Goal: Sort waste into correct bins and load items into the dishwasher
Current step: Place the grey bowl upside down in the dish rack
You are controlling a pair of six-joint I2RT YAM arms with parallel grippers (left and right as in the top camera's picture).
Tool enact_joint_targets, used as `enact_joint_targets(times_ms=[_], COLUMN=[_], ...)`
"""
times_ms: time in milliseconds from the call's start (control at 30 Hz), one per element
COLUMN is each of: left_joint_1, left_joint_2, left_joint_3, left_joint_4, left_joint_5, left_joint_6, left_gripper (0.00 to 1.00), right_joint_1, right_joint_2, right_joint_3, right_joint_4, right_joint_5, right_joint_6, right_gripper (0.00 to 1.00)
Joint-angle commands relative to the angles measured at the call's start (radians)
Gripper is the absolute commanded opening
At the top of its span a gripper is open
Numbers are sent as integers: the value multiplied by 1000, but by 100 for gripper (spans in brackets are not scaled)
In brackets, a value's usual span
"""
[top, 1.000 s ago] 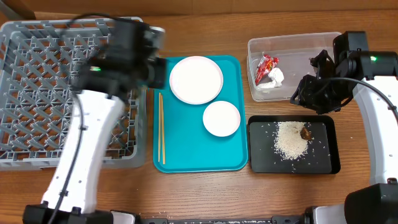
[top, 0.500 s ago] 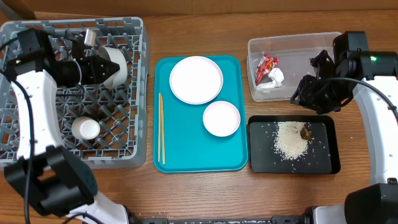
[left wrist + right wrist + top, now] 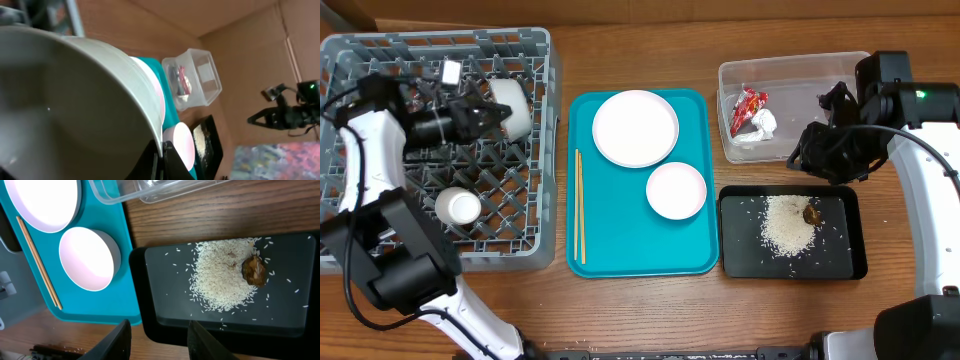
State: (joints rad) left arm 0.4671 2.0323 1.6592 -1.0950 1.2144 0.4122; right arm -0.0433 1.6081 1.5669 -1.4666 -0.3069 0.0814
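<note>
My left gripper (image 3: 483,114) reaches into the grey dishwasher rack (image 3: 510,255) and is shut on the rim of a white bowl (image 3: 512,108) tipped on its side. In the left wrist view that bowl (image 3: 65,100) fills the left half of the frame, its rim pinched in the left gripper (image 3: 161,156). A second small bowl (image 3: 458,207) sits in the rack. A plate (image 3: 635,127), a bowl (image 3: 676,190) and chopsticks (image 3: 580,205) lie on the teal tray. My right gripper (image 3: 162,345) hangs open and empty over the black tray (image 3: 845,262) of rice (image 3: 786,225) and brown scrap (image 3: 812,213).
The clear tub (image 3: 820,75) at the back right holds the red wrapper (image 3: 748,108) and the white tissue (image 3: 763,125). The teal tray (image 3: 620,250) lies between the rack and the bins. The right arm (image 3: 920,170) runs down the table's right edge.
The left arm swung from high over the rack down into it with the bowl, which has shifted slightly right in the last half second. The right arm has not moved.
</note>
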Motion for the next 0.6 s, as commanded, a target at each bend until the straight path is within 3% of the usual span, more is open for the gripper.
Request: enact_joint_targets(times_ms=[0,100,200,367,567], left_joint_1=[79,109,127,149,162], left_joint_2=[45,45,45,43,8], left_joint_3=[3,3,3,4,24], left_joint_4=[-20,-38,-65,-107,-185], left_joint_5=[-60,-111,-173,-175,-139], left_joint_6=[22,22,21,-1,-1], left_gripper=[4,7,20,54,76], right_joint_1=[4,4,4,4,4], right_joint_2=[-18,-18,-18,-18,-18], right_joint_3=[6,6,6,6,6], right_joint_4=[1,2,2,1,-6], right_joint_5=[7,8,8,8,17], right_joint_6=[-4,-4,-4,-4,-4], right_gripper=[39,39,39,39,39])
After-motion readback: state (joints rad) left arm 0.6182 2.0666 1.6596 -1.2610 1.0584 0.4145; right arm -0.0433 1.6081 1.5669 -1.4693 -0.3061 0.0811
